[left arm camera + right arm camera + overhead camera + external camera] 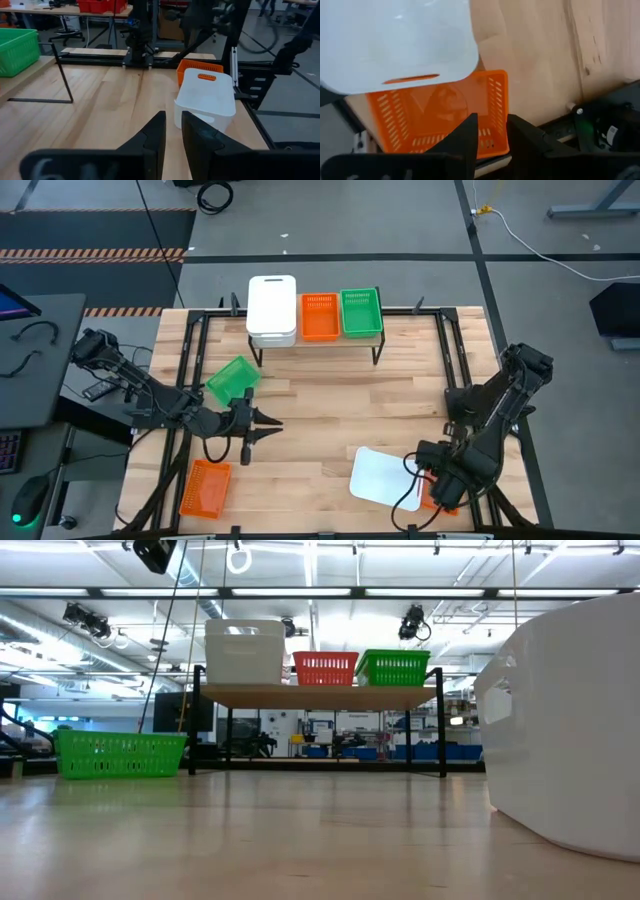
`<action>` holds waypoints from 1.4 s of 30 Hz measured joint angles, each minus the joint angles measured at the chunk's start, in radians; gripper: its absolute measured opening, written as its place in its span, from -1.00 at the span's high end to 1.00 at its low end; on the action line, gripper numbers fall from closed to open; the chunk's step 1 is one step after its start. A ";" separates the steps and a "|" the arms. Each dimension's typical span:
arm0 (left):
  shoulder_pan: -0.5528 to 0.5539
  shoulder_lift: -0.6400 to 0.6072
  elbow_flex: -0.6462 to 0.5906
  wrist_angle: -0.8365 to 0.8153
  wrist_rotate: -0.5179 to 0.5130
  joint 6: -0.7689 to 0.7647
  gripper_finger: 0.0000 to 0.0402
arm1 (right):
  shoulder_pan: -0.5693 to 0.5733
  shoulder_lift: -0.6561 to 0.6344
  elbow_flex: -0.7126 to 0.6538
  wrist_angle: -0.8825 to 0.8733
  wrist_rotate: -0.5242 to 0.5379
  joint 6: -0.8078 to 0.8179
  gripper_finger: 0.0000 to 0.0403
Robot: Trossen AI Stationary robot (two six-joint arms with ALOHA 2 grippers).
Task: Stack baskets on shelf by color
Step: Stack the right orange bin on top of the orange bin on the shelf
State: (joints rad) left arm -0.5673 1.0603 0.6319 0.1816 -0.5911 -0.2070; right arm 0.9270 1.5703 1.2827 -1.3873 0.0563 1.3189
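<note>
- On the shelf (380,332) stand a white stack (272,310), an orange basket (320,316) and a green basket (361,312).
- Still loose on the desk (320,415): green (232,380), orange (205,488), white (385,476), and another orange (440,117) beside it.
- Left tool (268,423): fingers nearly together, empty, mid-desk.
- Right tool (489,131): fingers slightly apart, empty, over the near edge; the desk's middle is open.
</note>
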 joint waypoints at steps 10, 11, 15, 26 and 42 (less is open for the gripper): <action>-0.022 0.000 0.000 0.001 -0.015 0.005 0.68 | 0.005 0.000 -0.182 0.102 -0.024 0.022 0.37; -0.022 0.000 0.000 0.001 -0.016 0.007 0.68 | 0.005 0.000 -0.185 0.105 -0.018 0.016 0.36; -0.011 0.000 0.000 0.001 -0.018 0.008 0.68 | 0.005 0.000 -0.209 0.172 -0.016 -0.016 0.30; -0.007 0.001 0.000 0.001 -0.019 0.009 0.69 | 0.000 0.000 -0.373 0.253 -0.024 0.043 0.23; 0.039 0.001 0.000 0.005 -0.018 0.037 0.71 | -0.160 0.000 -0.408 0.304 0.148 -0.115 0.24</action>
State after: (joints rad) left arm -0.5287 1.0611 0.6319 0.1864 -0.6093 -0.1698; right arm 0.7671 1.5707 0.8749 -1.0828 0.2043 1.2041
